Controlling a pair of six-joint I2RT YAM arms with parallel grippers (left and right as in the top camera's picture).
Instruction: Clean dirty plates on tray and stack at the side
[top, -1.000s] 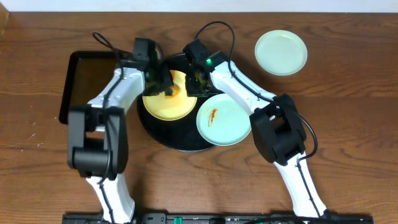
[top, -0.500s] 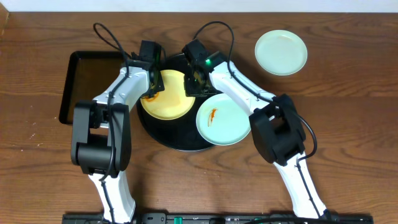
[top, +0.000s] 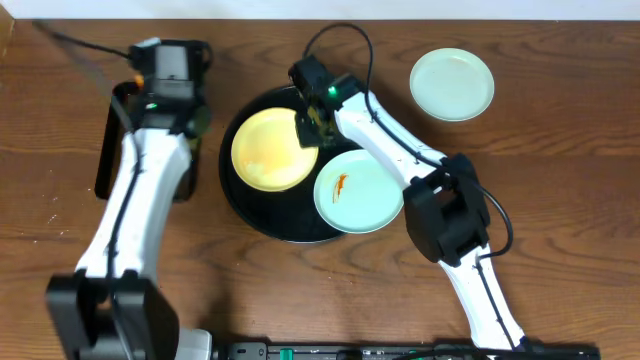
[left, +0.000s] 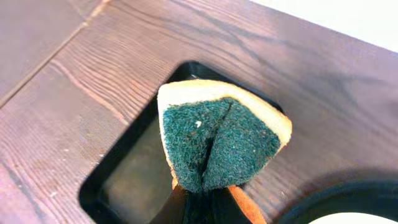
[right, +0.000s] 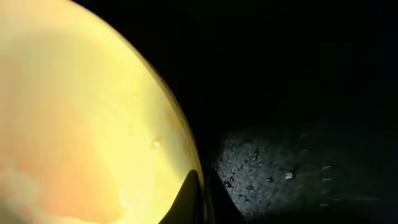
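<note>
At yellow plate (top: 268, 152) edge, right hand (top: 309, 133) closed

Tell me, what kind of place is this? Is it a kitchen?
Probably a robot practice bench, not a real kitchen: two robot arms at a wooden table, a scrubbing sponge, and a yellow plate on a round black tray.

overhead: bright, even | left wrist: sharp, soft shadows | right wrist: dim, tray (right: 298, 74) near-black, close-up blurred
</note>
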